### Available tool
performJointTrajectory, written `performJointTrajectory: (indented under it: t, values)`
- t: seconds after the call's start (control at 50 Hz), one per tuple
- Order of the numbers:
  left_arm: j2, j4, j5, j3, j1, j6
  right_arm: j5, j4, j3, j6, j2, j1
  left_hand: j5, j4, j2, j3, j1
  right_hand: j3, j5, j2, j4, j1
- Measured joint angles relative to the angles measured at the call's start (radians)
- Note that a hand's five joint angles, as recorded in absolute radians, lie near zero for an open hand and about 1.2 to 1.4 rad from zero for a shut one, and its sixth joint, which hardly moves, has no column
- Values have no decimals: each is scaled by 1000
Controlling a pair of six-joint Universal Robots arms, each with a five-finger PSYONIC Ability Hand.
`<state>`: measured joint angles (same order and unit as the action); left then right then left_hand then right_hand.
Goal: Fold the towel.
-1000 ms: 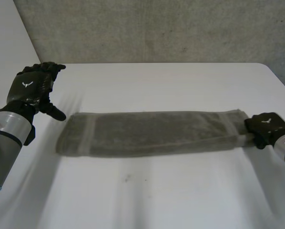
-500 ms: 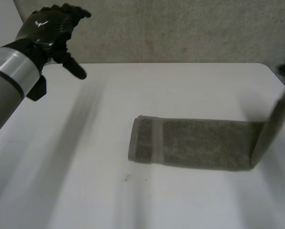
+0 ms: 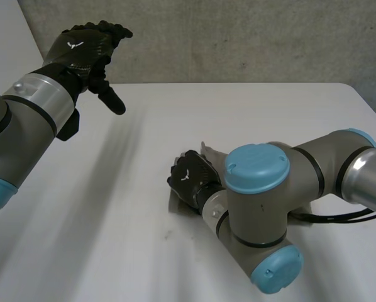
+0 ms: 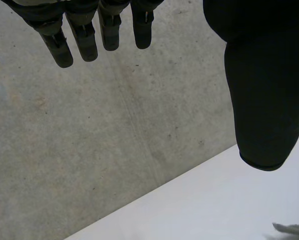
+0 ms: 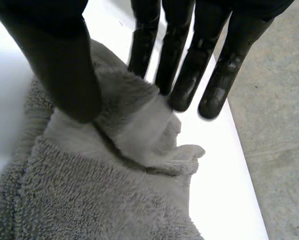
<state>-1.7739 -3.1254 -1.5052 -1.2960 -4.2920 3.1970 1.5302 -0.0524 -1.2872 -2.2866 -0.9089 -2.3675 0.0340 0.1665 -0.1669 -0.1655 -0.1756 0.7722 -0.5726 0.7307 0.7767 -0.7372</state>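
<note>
Evidently folding: right hand (image 3: 191, 179) is letting go of the folded-over towel (image 5: 104, 210) end.
It is lying central on the table (image 3: 251, 113); left hand (image 3: 81, 47) is hovering spread and empty near the far-left corner, giving room.

I see the towel (image 5: 114, 200) as a drab grey-brown, with one paler band (image 5: 139, 135) across its end. The left hand (image 3: 81, 50) and the right hand (image 3: 191, 177) are both black (each has a small white mark (image 3: 71, 44) on its back). My desk (image 3: 112, 239) is plain white, the arm caps (image 3: 257, 168) light blue, the wall (image 3: 238, 38) behind mottled grey
</note>
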Motion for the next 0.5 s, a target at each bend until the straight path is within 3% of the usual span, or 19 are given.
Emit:
performJointTrajectory:
  t: [0.02, 0.04, 0.08, 0.16, 0.28, 0.5]
  values:
    - [0, 0, 0, -1, 0, 0, 0, -2, -6, -6, -8, 1, 0, 0, 0, 0, 0, -80, 107, -101, -100, 101]
    - [-1, -1, 1, -3, 0, 0, 1, -9, -25, -26, -37, 4, 0, 0, 0, 0, 0, -323, 344, -324, -339, 320]
    - [-5, -1, 2, -10, 1, 1, 1, -20, -54, -60, -86, 14, 0, 0, 0, 0, 0, -496, 506, -469, -497, 461]
    - [-20, -5, 5, -24, 7, 2, -5, -37, -128, -139, -193, 55, 0, 0, 0, 0, 0, -529, 513, -491, -515, 502]
    - [-65, -11, 6, -36, 39, 5, -41, -46, -316, -258, -368, 210, 0, 0, 0, 0, 0, -529, 513, -491, -515, 504]
    - [-87, -18, 5, -37, 66, 11, -148, -50, -599, -266, -440, 545, 0, 0, 0, 0, 0, -502, 477, -460, -503, 466]
